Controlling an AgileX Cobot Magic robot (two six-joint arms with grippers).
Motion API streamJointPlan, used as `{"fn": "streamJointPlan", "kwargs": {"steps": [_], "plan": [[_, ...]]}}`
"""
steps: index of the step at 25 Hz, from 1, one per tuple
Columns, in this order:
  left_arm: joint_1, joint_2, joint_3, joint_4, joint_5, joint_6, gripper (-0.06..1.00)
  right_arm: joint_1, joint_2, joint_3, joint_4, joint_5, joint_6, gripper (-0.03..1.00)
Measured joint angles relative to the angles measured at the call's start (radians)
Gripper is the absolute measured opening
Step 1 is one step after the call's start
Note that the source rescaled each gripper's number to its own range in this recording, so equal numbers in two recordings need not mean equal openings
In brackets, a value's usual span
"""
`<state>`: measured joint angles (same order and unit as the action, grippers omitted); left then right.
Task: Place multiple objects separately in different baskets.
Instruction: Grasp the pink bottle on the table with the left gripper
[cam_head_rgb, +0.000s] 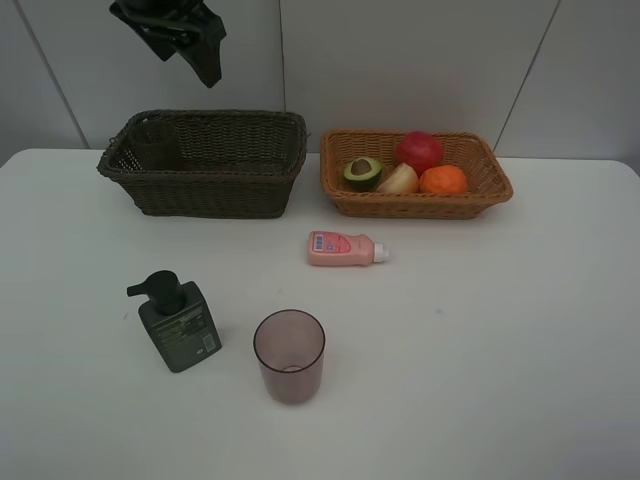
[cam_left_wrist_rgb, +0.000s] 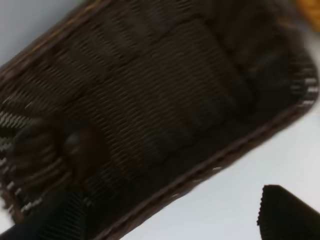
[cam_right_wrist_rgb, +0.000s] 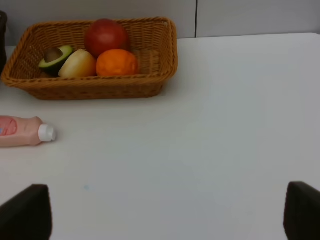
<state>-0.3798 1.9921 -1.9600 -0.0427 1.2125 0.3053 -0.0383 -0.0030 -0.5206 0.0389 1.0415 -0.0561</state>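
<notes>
Fruit: the apple (cam_head_rgb: 418, 150), tangerine (cam_head_rgb: 443, 180), peach (cam_head_rgb: 398, 180) and avocado (cam_head_rgb: 363, 172) lie close together in the tan basket (cam_head_rgb: 420, 208), straight ahead of the right hand (cam_right_wrist_rgb: 162, 215). This part looks finished.
Second cup: a dim round shape (cam_head_rgb: 157, 148) stands in one end of the dark basket (cam_head_rgb: 215, 190), almost directly below the left hand (cam_head_rgb: 190, 45). The left wrist view is blurred, so I judge it to be a cup but I am not sure.
Cup: the other cup (cam_head_rgb: 289, 355) stands upright on the surface (cam_head_rgb: 500, 350), well apart from both hands.
Pump bottle: the pump bottle (cam_head_rgb: 180, 325) stands upright near this cup, on the left hand's side and far from that hand.
Pink bottle: the pink bottle (cam_head_rgb: 345, 248) lies on its side on the surface, ahead of the right hand and off to its left, near the tan basket but outside it.
Left hand: it is raised above the dark basket with the fingers wide apart and nothing between them.
Right hand: it is raised over the surface, opened wide and holding nothing.
Done: the four fruits are sorted, and probably one cup.
Left: the cup and both bottles are not yet in a basket. I judge that they belong in the dark one.
</notes>
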Motion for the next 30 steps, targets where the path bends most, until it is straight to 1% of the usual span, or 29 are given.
{"fn": "streamJointPlan", "kwargs": {"steps": [5,9,16,22,30], "plan": [[-0.083,0.033,0.000,-0.031,-0.029,0.075,0.94,0.000,0.000,0.000,0.000,0.000,0.000,0.93],[-0.137,0.090,0.000,-0.036,-0.041,0.127,0.94,0.000,0.000,0.000,0.000,0.000,0.000,0.93],[-0.225,0.184,0.000,-0.086,-0.116,0.229,0.94,0.000,0.000,0.000,0.000,0.000,0.000,0.93],[-0.273,0.254,0.000,-0.110,-0.137,0.250,0.94,0.000,0.000,0.000,0.000,0.000,0.000,0.93],[-0.297,0.315,0.000,-0.122,-0.127,0.264,0.94,0.000,0.000,0.000,0.000,0.000,0.000,0.93]]}}
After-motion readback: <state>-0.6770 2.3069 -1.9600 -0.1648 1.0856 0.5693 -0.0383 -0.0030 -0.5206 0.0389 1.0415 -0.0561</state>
